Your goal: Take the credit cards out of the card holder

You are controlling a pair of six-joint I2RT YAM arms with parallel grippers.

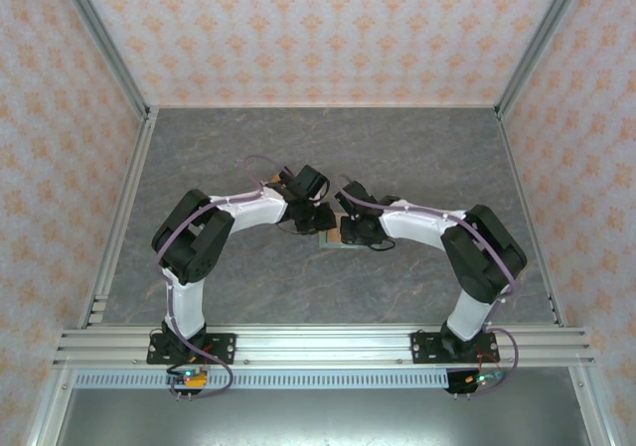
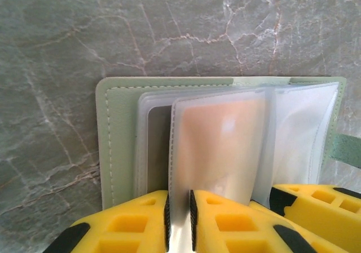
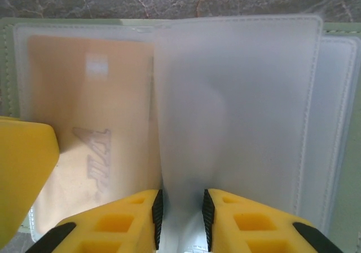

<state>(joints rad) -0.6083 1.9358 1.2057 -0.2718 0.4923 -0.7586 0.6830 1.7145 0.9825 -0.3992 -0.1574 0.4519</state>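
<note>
Top view: overhead, behind the arms [image 1: 243, 210], whole table [image 1: 397, 148]. Wrist views: very close, both sharing the card holder [image 2: 115, 129].

Grey marble tabletop [image 1: 248, 148], pale floral-patterned walls [image 1: 328, 29] — aluminium frame rails [image 1: 318, 345]

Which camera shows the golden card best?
The right wrist view: the golden card sits large, lettering visible through its clear sleeve. The left wrist view gives an orange blur; from the top, arms cover most of the card holder.
</note>
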